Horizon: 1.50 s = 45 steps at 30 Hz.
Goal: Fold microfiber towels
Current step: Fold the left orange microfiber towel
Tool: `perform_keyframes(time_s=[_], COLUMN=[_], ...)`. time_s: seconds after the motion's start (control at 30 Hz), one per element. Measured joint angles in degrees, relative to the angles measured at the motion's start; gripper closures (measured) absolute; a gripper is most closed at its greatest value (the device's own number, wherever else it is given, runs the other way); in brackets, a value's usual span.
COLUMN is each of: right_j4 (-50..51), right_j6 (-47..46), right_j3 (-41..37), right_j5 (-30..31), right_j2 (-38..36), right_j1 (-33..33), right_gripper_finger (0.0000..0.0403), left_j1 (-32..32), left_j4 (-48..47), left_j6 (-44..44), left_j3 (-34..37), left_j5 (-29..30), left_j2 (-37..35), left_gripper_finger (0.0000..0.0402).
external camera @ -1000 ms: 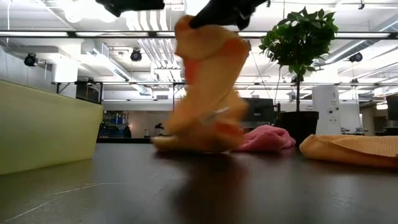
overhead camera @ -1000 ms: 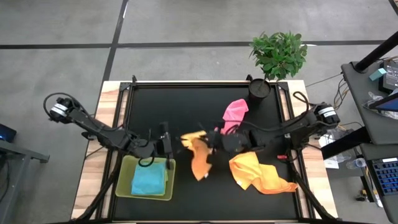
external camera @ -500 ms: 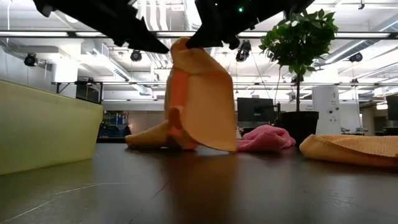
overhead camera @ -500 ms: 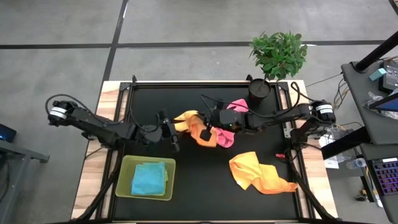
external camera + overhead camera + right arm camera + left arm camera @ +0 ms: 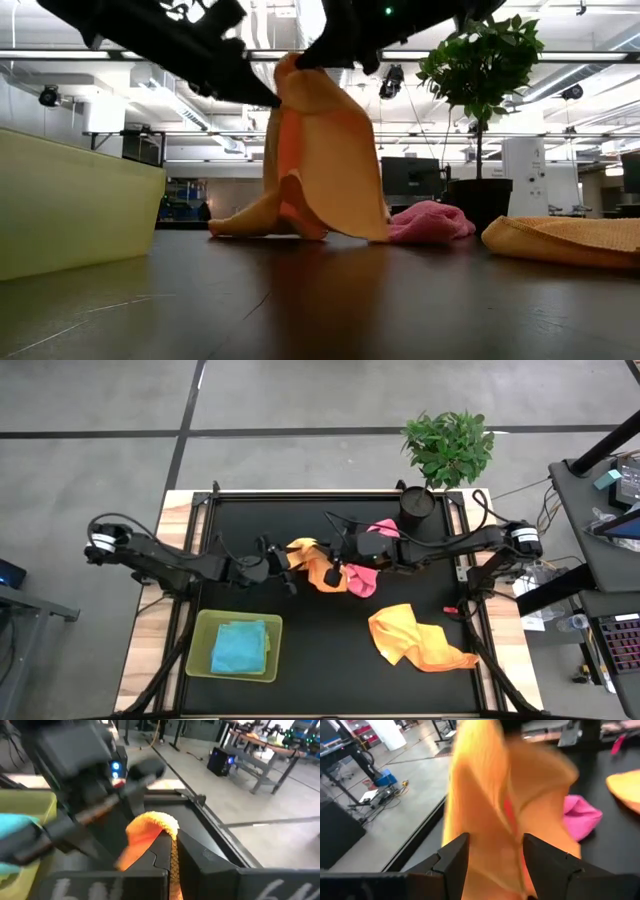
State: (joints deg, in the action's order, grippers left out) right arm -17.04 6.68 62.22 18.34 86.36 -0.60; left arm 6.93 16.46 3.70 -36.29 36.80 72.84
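Observation:
An orange microfiber towel (image 5: 315, 567) hangs bunched from my right gripper (image 5: 338, 565), which is shut on its top. Its lower end (image 5: 250, 222) lies on the black table. My left gripper (image 5: 492, 840) is open at the towel's upper left side (image 5: 268, 100). Its two fingers stand on either side of the hanging folds, and I cannot tell whether they touch them. A pink towel (image 5: 380, 535) lies just behind, and a second orange towel (image 5: 415, 640) lies crumpled at the near right. A light blue towel (image 5: 238, 647) rests in the green tray (image 5: 205, 635). My right gripper pinches the orange towel's bunched top (image 5: 173, 845) between its two fingers, coming nearly level from the table's right. Several layers seem gathered there. The towel hangs below the fingers (image 5: 300, 62) in loose folds, its lower end resting on the table.
A potted plant (image 5: 417, 505) stands at the far right of the black mat. The lime-green tray (image 5: 70, 210) sits at the near left. Bare mat lies between the tray and the second orange towel (image 5: 565, 240).
My right gripper has carried the orange towel from the table's middle toward the far edge, and its lower end has settled and spread out to the left. My left gripper has gone from above the tray toward the far edge and right, up to the hanging towel.

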Motion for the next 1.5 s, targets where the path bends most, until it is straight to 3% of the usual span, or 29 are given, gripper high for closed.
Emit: perform_keyframes(time_s=[0.23,0.5,0.97,1.13,1.37,1.5], right_j4=[0.5,0.3,2.2,2.3,4.3,6.1], right_j6=[0.5,-1.2,-1.6,-1.3,2.9,3.4], right_j3=[0.0,0.0,-0.2,-0.5,-0.7,-0.7], right_j5=[-0.3,-0.4,-1.0,-1.0,-1.0,-1.0], right_j2=[-1.9,-2.3,-2.4,-2.1,-2.1,-2.0], right_j1=[-0.2,-0.2,-0.2,-0.2,-0.2,-0.2], right_gripper_finger=[0.0394,0.0394,0.0394,0.0394,0.0394,0.0394], left_j1=[-1.4,-4.5,-5.4,-5.5,-5.8,-5.8], left_j4=[0.4,10.3,13.4,13.5,13.0,13.0], left_j6=[-0.4,-0.3,-0.2,0.0,1.7,4.2], left_j3=[-0.1,-0.1,-0.4,-0.3,-0.1,-0.1], left_j5=[-1.0,-5.3,-3.4,-3.4,-3.5,-6.5], left_j2=[3.9,8.9,12.5,12.5,12.5,12.5], left_gripper_finger=[0.023,0.023,0.0236,0.028,0.0388,0.0399])
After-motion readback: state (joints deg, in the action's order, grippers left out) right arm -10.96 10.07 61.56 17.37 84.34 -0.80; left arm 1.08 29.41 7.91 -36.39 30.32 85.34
